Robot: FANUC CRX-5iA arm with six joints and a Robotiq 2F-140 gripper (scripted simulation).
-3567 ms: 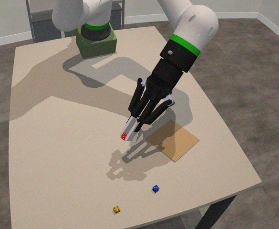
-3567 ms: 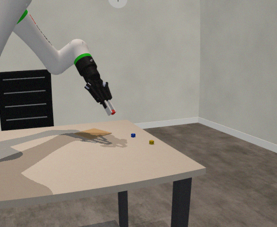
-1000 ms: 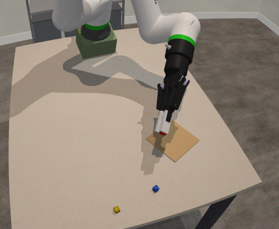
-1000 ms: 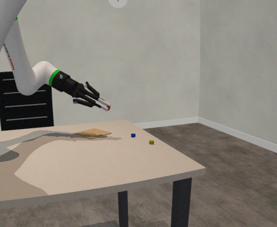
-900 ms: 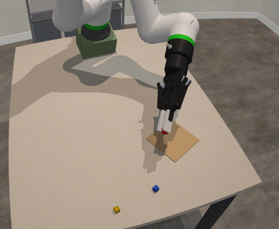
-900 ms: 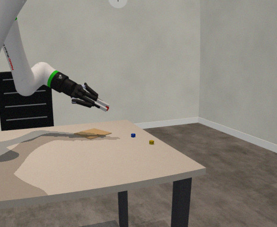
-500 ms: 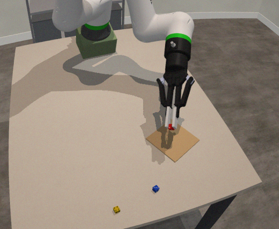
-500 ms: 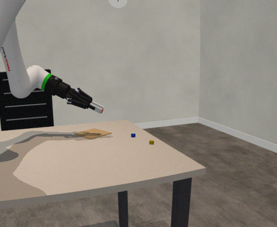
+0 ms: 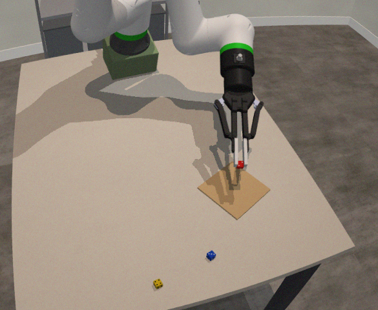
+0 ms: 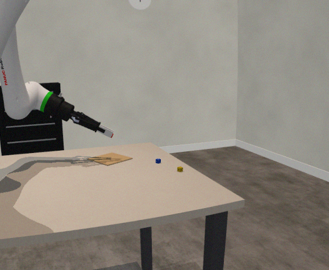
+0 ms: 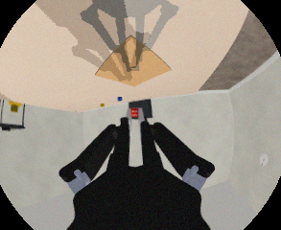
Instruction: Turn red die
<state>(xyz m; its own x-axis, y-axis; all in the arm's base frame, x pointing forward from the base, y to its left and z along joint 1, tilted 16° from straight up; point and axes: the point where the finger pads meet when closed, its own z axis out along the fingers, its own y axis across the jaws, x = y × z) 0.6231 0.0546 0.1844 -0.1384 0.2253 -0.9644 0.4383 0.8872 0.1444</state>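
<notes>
The red die (image 9: 240, 164) (image 10: 112, 135) (image 11: 134, 113) is held between the fingertips, in the air. My gripper (image 9: 240, 161) (image 10: 111, 134) (image 11: 134, 113) is shut on it and tilted, pointing forward and down, well above the table. The orange-tan square mat (image 9: 245, 203) (image 10: 120, 158) (image 11: 152, 69) lies on the table below, with the gripper's shadow across it. The blue die (image 9: 210, 255) (image 10: 158, 161) (image 11: 120, 99) and the yellow die (image 9: 157, 283) (image 10: 179, 169) (image 11: 102, 104) sit on the table. The yellow die shows 4 on top. The red die's numbers are too small to read surely.
The table (image 9: 98, 200) (image 10: 115, 192) carries the mat and the two other dice, which are near its front edge in the top view. The green robot base block (image 9: 134, 64) is at the back. A black cabinet (image 10: 30, 135) stands behind the table in the exterior view.
</notes>
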